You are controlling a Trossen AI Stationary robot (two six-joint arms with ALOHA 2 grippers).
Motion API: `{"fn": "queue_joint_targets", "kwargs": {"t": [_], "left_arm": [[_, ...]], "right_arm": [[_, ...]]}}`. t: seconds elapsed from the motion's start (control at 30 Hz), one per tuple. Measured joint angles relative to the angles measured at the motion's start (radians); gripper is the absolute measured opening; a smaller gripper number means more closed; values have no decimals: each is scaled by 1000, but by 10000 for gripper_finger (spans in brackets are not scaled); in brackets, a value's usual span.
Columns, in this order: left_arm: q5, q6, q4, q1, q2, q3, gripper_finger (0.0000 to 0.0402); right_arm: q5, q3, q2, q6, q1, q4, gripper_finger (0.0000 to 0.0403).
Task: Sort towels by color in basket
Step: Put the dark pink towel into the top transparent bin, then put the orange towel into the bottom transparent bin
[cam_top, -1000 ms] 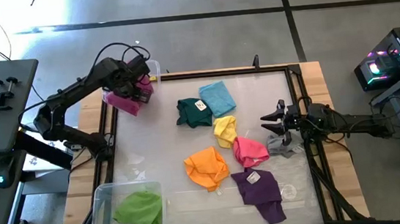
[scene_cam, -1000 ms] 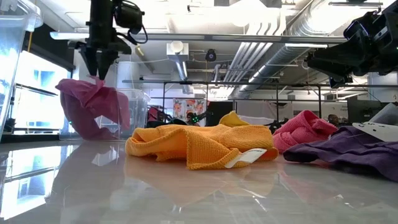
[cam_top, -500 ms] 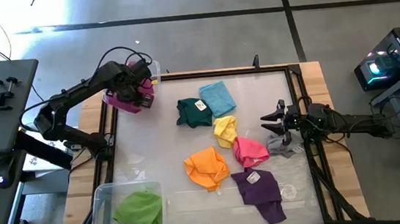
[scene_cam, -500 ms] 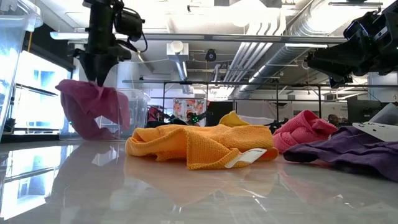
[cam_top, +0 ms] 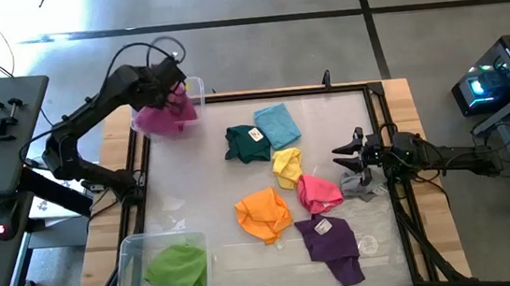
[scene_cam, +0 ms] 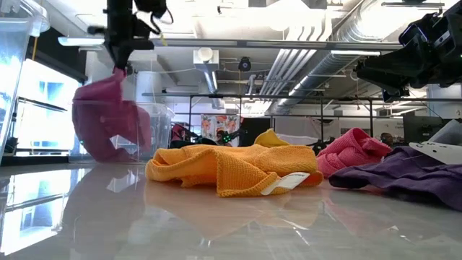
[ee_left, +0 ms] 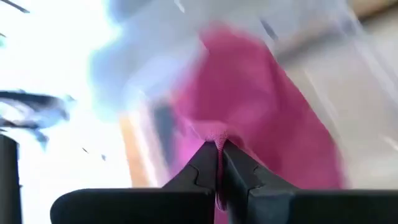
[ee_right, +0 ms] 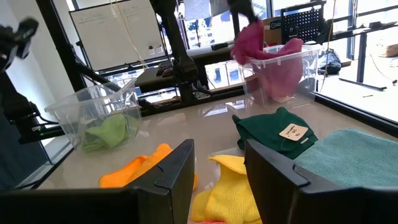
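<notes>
- The left gripper (cam_top: pixel 167 84) is at the far left corner of the table (cam_top: pixel 193 177), above a clear plastic bin (ee_right: pixel 286 65) that stands there.
- Its jaws are pressed together on a fold of the soft magenta towel (cam_top: pixel 160 116); the left wrist view shows the cloth pinched between the two dark fingertips (ee_left: pixel 205 163).
- The magenta towel hangs from the jaws, and its lower part lies inside the clear bin.
- A second clear plastic bin (cam_top: pixel 127 259) stands at the near left corner of the table and holds the lime green towel (cam_top: pixel 178 266).
- The other towels lie loose on the table: the dark green towel (cam_top: pixel 246 142) with a white label touches the light blue towel (cam_top: pixel 278 125) on the far side.
- The yellow towel (cam_top: pixel 286 166) is just beside the pink towel (cam_top: pixel 318 192), and the orange towel (cam_top: pixel 264 213) lies near both of them.
- The purple towel (cam_top: pixel 332 242) lies nearest to the front edge of the table, next to the orange one.
- A grey towel (cam_top: pixel 364 186) lies at the right edge, under the right gripper (cam_top: pixel 348 154).
- The right gripper waits well above the right side of the table, with its jaws spread apart and holding nothing.
</notes>
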Motion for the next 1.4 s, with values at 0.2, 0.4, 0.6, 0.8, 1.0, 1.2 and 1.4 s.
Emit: {"fn": "queue_joint_targets", "kwargs": {"t": [0.2, 0.4, 0.6, 0.8, 1.0, 1.2, 1.4], "left_arm": [[3, 188, 324, 20, 2, -40, 1], [172, 188, 503, 72, 2, -166, 14], [229, 108, 395, 143, 3, -258, 59], [222, 68, 275, 186, 3, -299, 108], [240, 46, 251, 187, -8, -279, 154], [280, -8, 213, 129, -47, -188, 162], [291, -55, 232, -62, -93, -166, 161]], "right_arm": [[0, 0, 0, 0, 0, 0, 138], [0, 0, 0, 0, 0, 0, 138], [0, 0, 0, 0, 0, 0, 138], [0, 0, 0, 0, 0, 0, 138], [0, 0, 0, 0, 0, 0, 138], [0, 0, 0, 0, 0, 0, 138], [0, 0, 0, 0, 0, 0, 138]]}}
